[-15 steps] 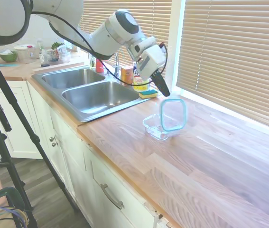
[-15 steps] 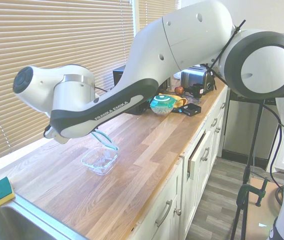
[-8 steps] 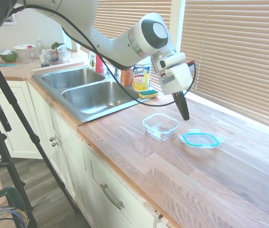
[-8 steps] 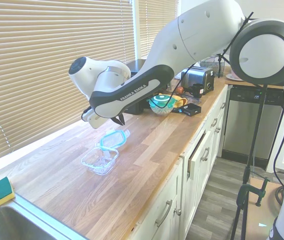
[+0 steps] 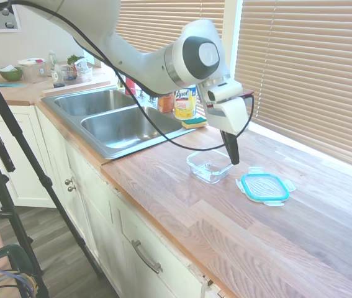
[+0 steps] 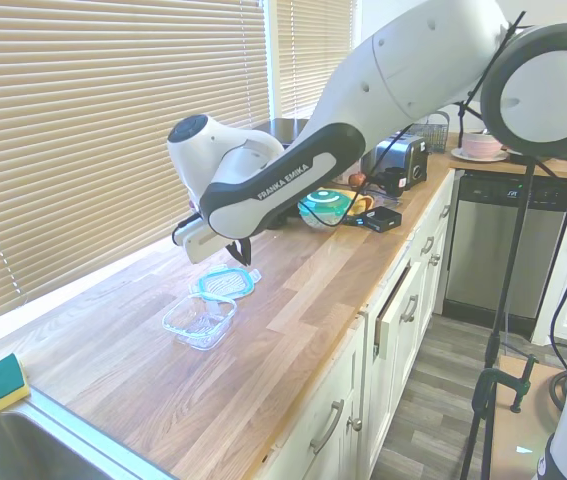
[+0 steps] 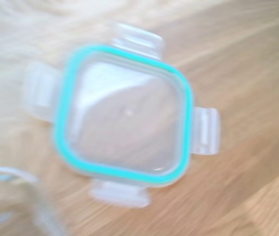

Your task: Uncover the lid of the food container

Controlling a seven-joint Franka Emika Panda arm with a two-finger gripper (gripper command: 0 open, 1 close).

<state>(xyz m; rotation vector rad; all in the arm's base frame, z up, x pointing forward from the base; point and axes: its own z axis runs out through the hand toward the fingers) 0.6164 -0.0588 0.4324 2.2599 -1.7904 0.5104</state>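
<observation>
On a butcher-block counter (image 5: 182,205), we find the lid (image 5: 263,187) lying flat, teal rim and snap tabs splayed, just beside the container (image 5: 210,165) and on the side of it away from the sink (image 5: 120,121). The container stands open and looks empty, so we judge the uncovering done. The gripper (image 5: 232,153) hangs above the container's far edge, between dish and lid, touching neither; its dark fingers read as one narrow point, apparently pressed together and holding nothing. The wrist camera looks down on the lid, slightly blurred. We take it the lid lies near the container so it stays handy. A Lysol canister (image 5: 185,102) stands beyond the container, by the window.
</observation>
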